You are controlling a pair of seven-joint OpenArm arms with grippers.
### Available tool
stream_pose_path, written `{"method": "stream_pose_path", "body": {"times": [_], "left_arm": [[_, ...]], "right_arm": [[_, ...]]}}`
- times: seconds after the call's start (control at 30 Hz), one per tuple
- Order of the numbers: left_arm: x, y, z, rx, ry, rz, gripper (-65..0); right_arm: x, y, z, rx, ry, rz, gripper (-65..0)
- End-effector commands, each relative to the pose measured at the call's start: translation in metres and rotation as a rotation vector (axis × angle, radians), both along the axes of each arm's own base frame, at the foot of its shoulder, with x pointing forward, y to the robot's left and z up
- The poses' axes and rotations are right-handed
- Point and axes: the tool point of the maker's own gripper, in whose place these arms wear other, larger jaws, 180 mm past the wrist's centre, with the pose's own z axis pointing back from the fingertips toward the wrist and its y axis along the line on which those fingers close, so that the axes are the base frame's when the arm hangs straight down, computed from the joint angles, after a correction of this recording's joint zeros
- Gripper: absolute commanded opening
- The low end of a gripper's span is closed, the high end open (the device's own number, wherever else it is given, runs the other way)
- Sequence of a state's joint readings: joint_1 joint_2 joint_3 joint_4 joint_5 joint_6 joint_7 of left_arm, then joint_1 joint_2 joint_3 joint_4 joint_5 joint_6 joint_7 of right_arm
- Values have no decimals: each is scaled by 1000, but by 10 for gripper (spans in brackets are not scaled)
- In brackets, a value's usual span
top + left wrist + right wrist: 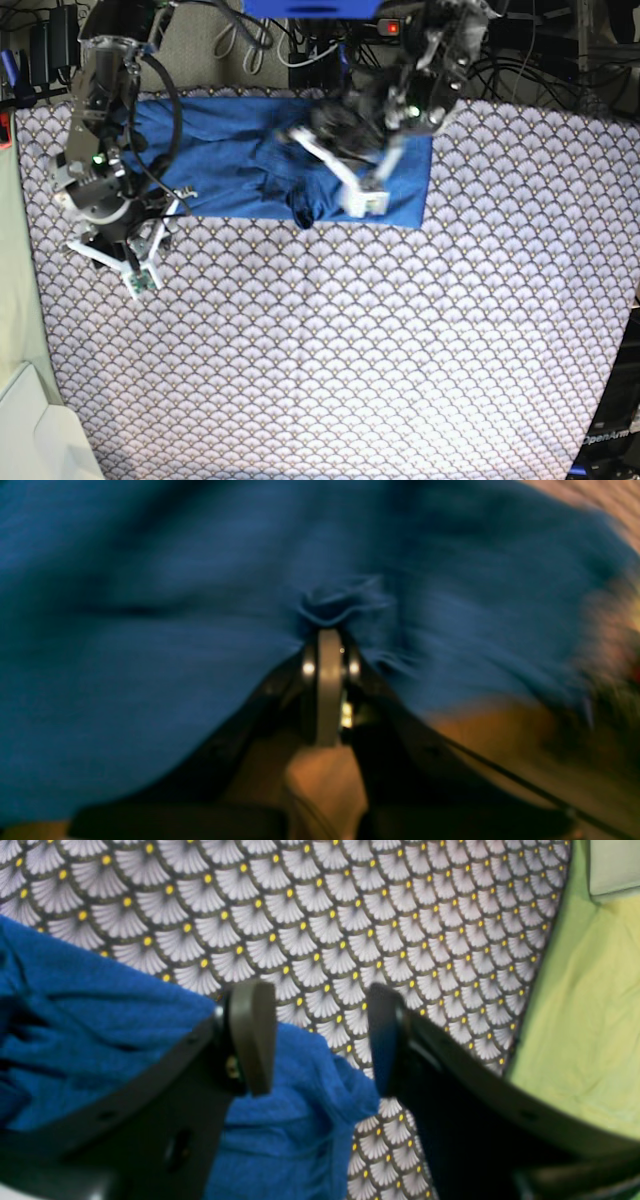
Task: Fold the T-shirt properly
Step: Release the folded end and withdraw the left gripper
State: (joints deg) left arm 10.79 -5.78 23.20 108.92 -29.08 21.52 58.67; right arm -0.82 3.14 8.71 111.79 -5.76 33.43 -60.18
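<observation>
The blue T-shirt [220, 150] lies spread across the far part of the table, rumpled in the middle with a bunched fold at its near edge. In the blurred left wrist view, my left gripper [325, 630] is shut on a pinched tuft of the T-shirt [150, 630]. In the base view the left gripper [332, 146] is over the shirt's right part. My right gripper [320, 1040] is open, and its fingers [252, 1035] straddle a corner of the T-shirt [75, 1005]. In the base view the right gripper [143, 213] is at the shirt's left near corner.
The scallop-patterned tablecloth [350, 350] covers the table and shows in the right wrist view [350, 900]. A green cloth [575, 1015] lies beyond the table's left edge [12, 300]. A white box [30, 430] sits at the near left corner. Cables and equipment crowd the far edge.
</observation>
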Motion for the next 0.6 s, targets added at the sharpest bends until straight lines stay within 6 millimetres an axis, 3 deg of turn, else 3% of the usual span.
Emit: {"method": "stream_pose_path", "body": {"times": [0.0, 0.07, 0.2, 0.57], "left_arm": [[6, -6, 21, -56, -37, 11, -649], [11, -11, 40, -101, -95, -5, -649], [14, -3, 38, -98, -96, 0, -649], [36, 61, 21, 24, -145, 131, -649]], "right_arm": [[6, 0, 11, -7, -40, 10, -348], [6, 0, 11, -6, -40, 10, -348], [6, 0, 10, -5, -36, 9, -348], [2, -2, 8, -7, -31, 5, -348]]}}
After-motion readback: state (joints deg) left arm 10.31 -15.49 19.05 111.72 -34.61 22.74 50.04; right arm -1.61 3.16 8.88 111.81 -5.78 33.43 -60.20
